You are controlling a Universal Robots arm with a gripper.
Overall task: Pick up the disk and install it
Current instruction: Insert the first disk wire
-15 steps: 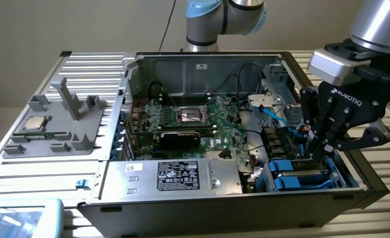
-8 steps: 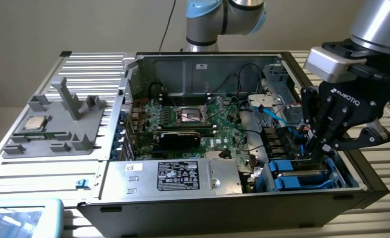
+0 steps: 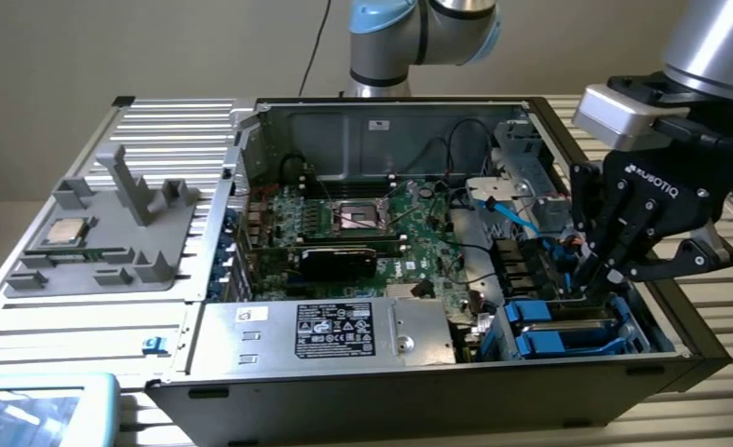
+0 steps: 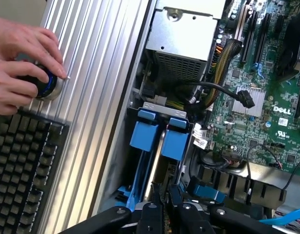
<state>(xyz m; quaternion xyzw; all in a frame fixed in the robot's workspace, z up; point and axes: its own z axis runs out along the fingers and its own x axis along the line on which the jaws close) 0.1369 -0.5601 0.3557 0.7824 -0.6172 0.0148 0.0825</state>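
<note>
Exterior view: the gripper (image 3: 590, 279) reaches down into the near corner of the open computer case (image 3: 441, 377), on the exterior view's right. There the disk (image 3: 565, 328), in its blue frame, sits in the drive bay. In the wrist view the gripper (image 4: 164, 207) is shut at the near end of the disk (image 4: 172, 144), beside the motherboard (image 4: 257, 87). A person's hands (image 4: 23, 53) rest on a knob (image 4: 45, 85) next to a keyboard (image 4: 21, 165).

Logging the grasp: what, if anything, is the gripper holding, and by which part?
Cannot be told. The gripper is down in the drive bay at the blue-framed disk, but any grip is hidden.
</note>
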